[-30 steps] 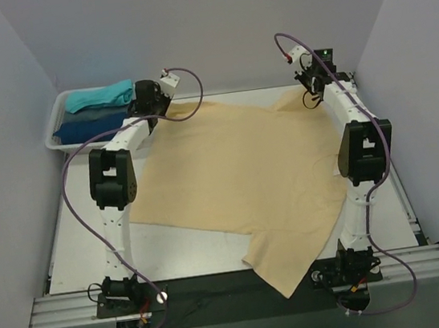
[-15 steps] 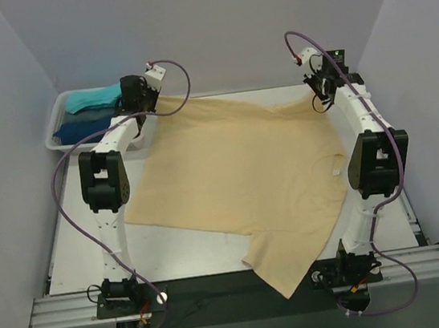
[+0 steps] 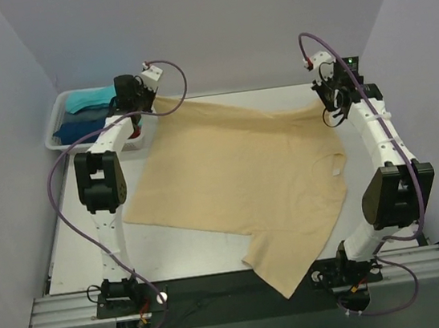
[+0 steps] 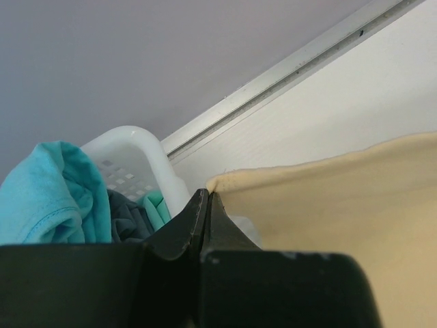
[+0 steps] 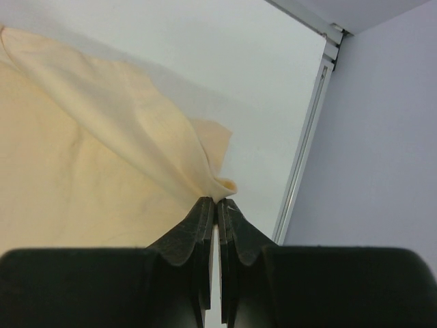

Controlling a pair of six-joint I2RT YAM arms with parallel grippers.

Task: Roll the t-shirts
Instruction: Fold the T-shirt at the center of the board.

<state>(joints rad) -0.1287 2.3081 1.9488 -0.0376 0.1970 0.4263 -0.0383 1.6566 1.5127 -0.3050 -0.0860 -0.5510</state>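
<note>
A large tan t-shirt [image 3: 237, 178] lies spread over the table, one sleeve hanging over the near edge. My left gripper [image 3: 149, 102] is shut on its far left corner [image 4: 218, 183], lifted beside the basket. My right gripper [image 3: 327, 106] is shut on its far right corner [image 5: 222, 186], raised near the right rail. The far edge of the cloth is stretched between them. Teal [image 3: 89, 98] and dark blue [image 3: 77, 128] shirt bundles lie in the basket; the teal one also shows in the left wrist view [image 4: 51, 195].
A white mesh basket [image 3: 54, 125] stands at the far left corner, close under my left gripper; its rim shows in the left wrist view [image 4: 130, 147]. A metal rail [image 5: 304, 157] runs along the table's right edge by the wall.
Both grippers have moved outward, the left one to the left, the right one to the right, pulling the shirt's far edge taut and wider.
</note>
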